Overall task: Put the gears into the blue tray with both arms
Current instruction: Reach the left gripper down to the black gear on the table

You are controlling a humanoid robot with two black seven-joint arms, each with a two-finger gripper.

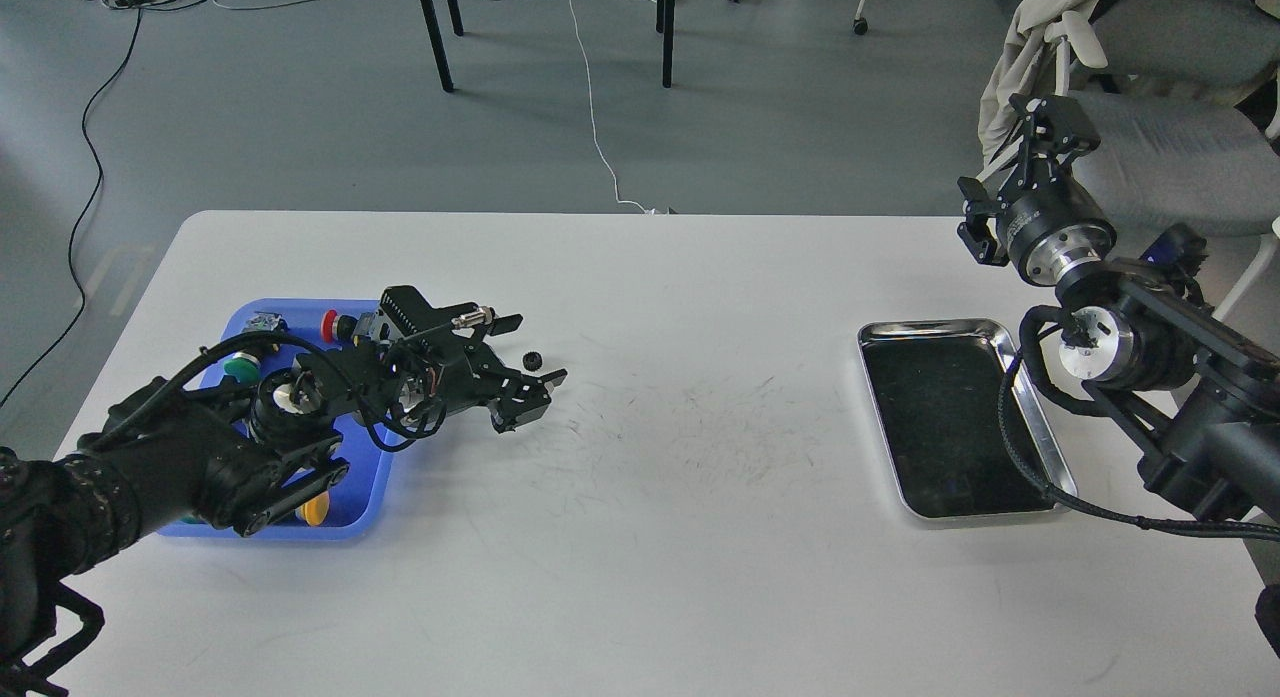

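One small black gear (533, 359) lies on the white table just right of the blue tray (372, 477). My left gripper (535, 350) is low over the table and open. Its two fingers stand on either side of the gear without closing on it. The left arm covers most of the blue tray, so any gear inside it is hidden. My right gripper (1022, 149) is held high at the far right, beyond the table's back edge. It points away, looks open and holds nothing.
In the blue tray are push-button switches with red (328, 324), green (238, 365) and yellow (315, 510) caps. A shiny steel tray (1040, 447) with a dark inside sits at the right, under my right arm. A chair with cloth (1150, 127) stands behind.
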